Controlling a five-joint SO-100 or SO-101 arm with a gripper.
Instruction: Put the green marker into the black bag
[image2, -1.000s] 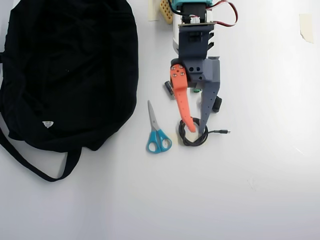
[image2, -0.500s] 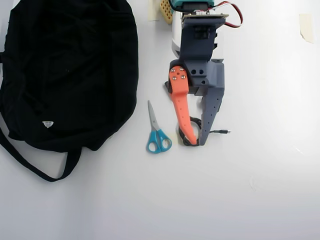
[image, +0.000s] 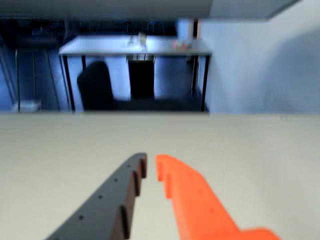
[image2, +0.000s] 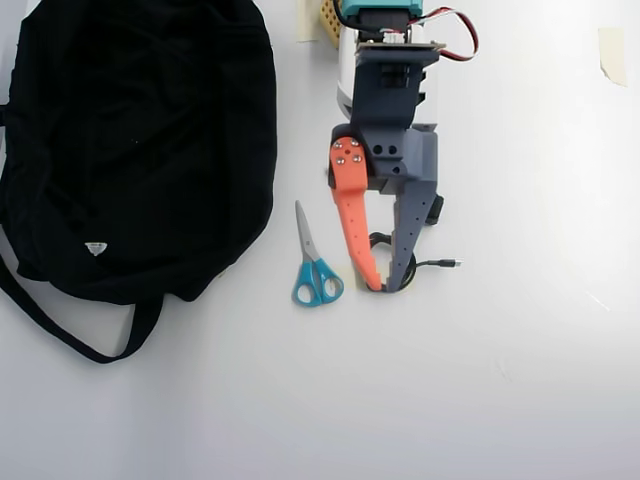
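The green marker cannot be made out in either view; in the overhead view the arm covers the spot where it may lie, so its long axis is hidden. The gripper (image2: 385, 286) hangs above a coiled black cable (image2: 405, 268), its 2 fingers nearly closed, tips a sliver apart and holding nothing; the wrist view shows only bare desk (image: 260, 150) between them. The blue scissors (image2: 315, 265) lie just left, and the black bag (image2: 140, 140) sits well apart, further left.
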